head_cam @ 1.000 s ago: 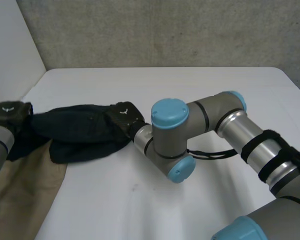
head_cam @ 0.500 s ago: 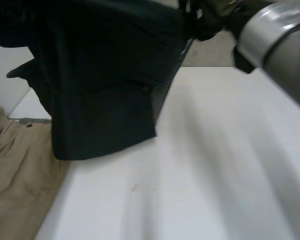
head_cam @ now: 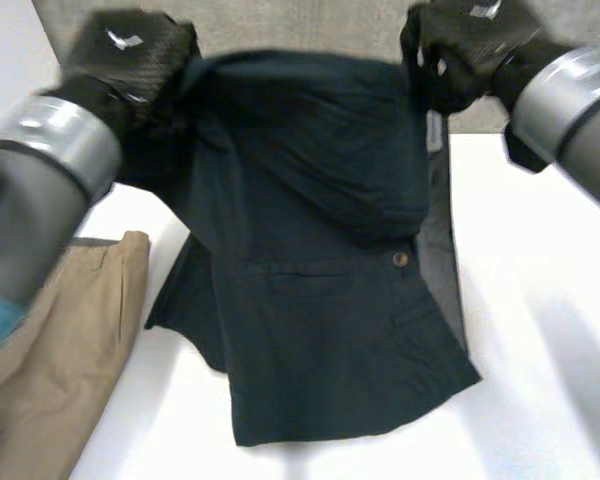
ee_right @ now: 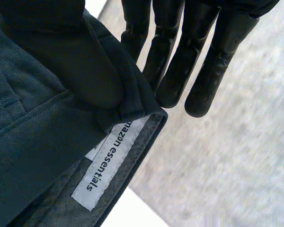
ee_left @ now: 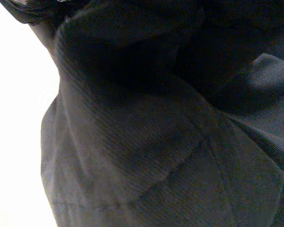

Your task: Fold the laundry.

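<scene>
Right wrist view shows a white label (ee_right: pixel 106 161) inside the garment (ee_right: pixel 33 137).

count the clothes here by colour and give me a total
dark navy woven garment, held up between left hand and right hand: 1
tan woven garment, lying on the white table: 1
total: 2

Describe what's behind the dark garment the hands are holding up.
Around the dark garment show the white table, a grey wall and, beside it, a tan garment. Left hand and right hand grip its top corners. The table directly behind is covered.
</scene>
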You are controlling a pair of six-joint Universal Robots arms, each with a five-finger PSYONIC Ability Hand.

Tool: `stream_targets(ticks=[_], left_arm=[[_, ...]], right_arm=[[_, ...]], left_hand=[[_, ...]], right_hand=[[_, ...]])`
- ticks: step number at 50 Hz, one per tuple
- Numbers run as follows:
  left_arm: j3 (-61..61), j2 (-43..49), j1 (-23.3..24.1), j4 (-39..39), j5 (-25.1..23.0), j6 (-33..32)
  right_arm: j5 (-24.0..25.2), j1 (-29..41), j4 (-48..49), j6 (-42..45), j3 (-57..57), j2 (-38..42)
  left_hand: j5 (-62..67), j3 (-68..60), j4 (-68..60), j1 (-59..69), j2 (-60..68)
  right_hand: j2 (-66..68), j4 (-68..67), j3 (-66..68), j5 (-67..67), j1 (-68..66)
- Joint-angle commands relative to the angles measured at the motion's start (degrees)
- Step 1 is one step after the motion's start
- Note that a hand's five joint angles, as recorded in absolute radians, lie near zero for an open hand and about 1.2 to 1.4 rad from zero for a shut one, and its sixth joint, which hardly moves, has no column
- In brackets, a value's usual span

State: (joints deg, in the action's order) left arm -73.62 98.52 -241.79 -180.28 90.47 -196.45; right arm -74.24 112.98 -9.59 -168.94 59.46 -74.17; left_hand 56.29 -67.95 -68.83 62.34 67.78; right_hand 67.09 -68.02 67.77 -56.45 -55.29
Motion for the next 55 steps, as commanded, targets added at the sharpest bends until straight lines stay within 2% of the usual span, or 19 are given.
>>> stream_targets(ticks=[1, 3, 4, 6, 7, 8, 10, 14, 20, 22, 26, 28, 30, 33, 38, 43, 48, 55], left_arm=[[14.6, 20.7, -2.7, -5.3, 0.0, -0.3], [20.2, 26.4, -2.7, -6.0, -0.1, -0.4], [22.1, 28.1, -2.7, -6.0, 0.0, -0.4], [25.3, 31.0, -2.5, -6.1, 0.2, -0.5], [27.5, 33.1, -2.1, -6.1, 0.1, -0.5], [28.3, 33.9, -2.0, -6.1, 0.2, -0.5], [28.9, 34.6, -2.0, -6.1, 0.4, -0.5], [27.2, 34.3, -1.7, -6.0, 0.7, -0.3], [15.9, 26.1, -1.1, -5.5, 4.3, 0.2], [11.6, 23.6, -1.1, -5.3, 5.1, 0.3], [-0.9, 16.4, -0.9, -5.1, 6.5, 1.1], [-8.4, 12.4, -0.7, -5.0, 6.6, 2.8], [-12.7, 10.2, -0.6, -4.9, 6.6, 4.5], [-19.5, 7.3, -0.2, -3.8, 6.5, 9.7], [-24.3, 6.7, 0.6, 2.9, 5.4, 18.4], [-25.9, 7.6, 0.0, 9.7, -0.2, 24.4], [-27.2, 8.2, -1.9, 9.2, -3.9, 25.0], [-26.9, 11.0, -1.6, 7.3, -4.5, 24.9]], right_arm=[[-5.3, 0.7, 3.6, 1.0, -14.1, 18.9], [-7.8, 0.7, 6.2, 1.1, -16.5, 21.8], [-10.1, 0.7, 9.5, 0.8, -17.8, 24.2], [-11.8, 0.7, 13.3, 1.2, -18.5, 26.5], [-12.9, 0.8, 15.9, 1.8, -19.1, 28.4], [-13.0, 0.7, 16.4, 2.4, -19.2, 29.3], [-13.0, 0.8, 15.8, 4.2, -19.2, 30.6], [-12.9, 1.2, 11.3, 8.4, -17.6, 30.8], [-11.1, 0.7, 2.3, 10.5, -10.1, 23.9], [-9.4, 0.5, 0.5, 11.1, -7.4, 21.6], [-2.8, 0.0, -2.2, 13.5, 0.5, 17.0], [0.4, -1.9, -2.8, 15.4, 5.2, 15.2], [1.7, -3.4, -2.8, 16.4, 8.0, 14.3], [3.7, -4.7, -2.6, 18.2, 12.6, 13.5], [4.5, -5.3, -0.3, 19.5, 16.6, 14.2], [5.1, -5.1, 4.4, 20.8, 20.5, 16.1], [7.2, -5.1, 9.1, 22.9, 23.0, 17.2], [7.9, -5.1, 10.5, 24.4, 22.6, 20.9]], left_hand=[[13.7, -12.1, -11.2, 17.7, 12.2], [9.1, -7.4, -6.5, 13.0, 7.6], [-1.6, 3.3, 4.2, 2.3, -3.1], [-33.7, 35.4, 36.2, -29.7, -35.2], [-56.3, 57.9, 58.8, -52.3, -57.8], [-52.1, 53.8, 54.6, -48.2, -53.6], [-56.3, 57.9, 58.8, -52.3, -57.8], [-56.3, 57.9, 58.8, -52.3, -57.8], [-56.3, 57.9, 58.8, -52.3, -57.8], [-56.3, 57.9, 58.8, -52.3, -57.8], [-54.9, 56.6, 57.4, -51.0, -56.4], [-50.5, 52.2, 53.1, -46.6, -52.0], [-49.3, 51.0, 51.9, -45.4, -50.8], [-40.1, 41.8, 42.7, -36.2, -41.6], [-38.6, 40.2, 41.1, -34.6, -40.1], [-38.4, 40.1, 41.0, -34.5, -39.9], [-36.7, 38.4, 39.3, -32.8, -38.2], [-32.4, 34.0, 34.9, -28.4, -33.8]], right_hand=[[12.9, -12.0, 12.2, -13.5, -24.7], [12.9, -12.0, 12.2, -13.5, -24.7], [12.9, -12.0, 12.2, -13.5, -24.7], [12.9, -12.0, 12.2, -13.5, -24.7], [-31.3, 32.3, -32.0, 30.7, 19.5], [-57.1, 58.0, -57.8, 56.5, 45.3], [-57.1, 58.0, -57.8, 56.5, 45.3], [-57.1, 58.0, -57.8, 56.5, 45.3], [-57.1, 58.0, -57.8, 56.5, 45.3], [-57.1, 58.0, -57.8, 56.5, 45.3], [-57.1, 58.0, -57.8, 56.5, 45.3], [-57.1, 58.0, -57.8, 56.5, 45.3], [-53.2, 54.1, -53.8, 52.5, 41.4], [-49.1, 50.0, -49.8, 48.5, 37.3], [-35.8, 36.8, -36.5, 35.2, 24.0], [-35.0, 35.9, -35.6, 34.3, 23.2], [-33.1, 34.1, -33.8, 32.5, 21.3], [-32.8, 33.7, -33.5, 32.1, 21.0]])
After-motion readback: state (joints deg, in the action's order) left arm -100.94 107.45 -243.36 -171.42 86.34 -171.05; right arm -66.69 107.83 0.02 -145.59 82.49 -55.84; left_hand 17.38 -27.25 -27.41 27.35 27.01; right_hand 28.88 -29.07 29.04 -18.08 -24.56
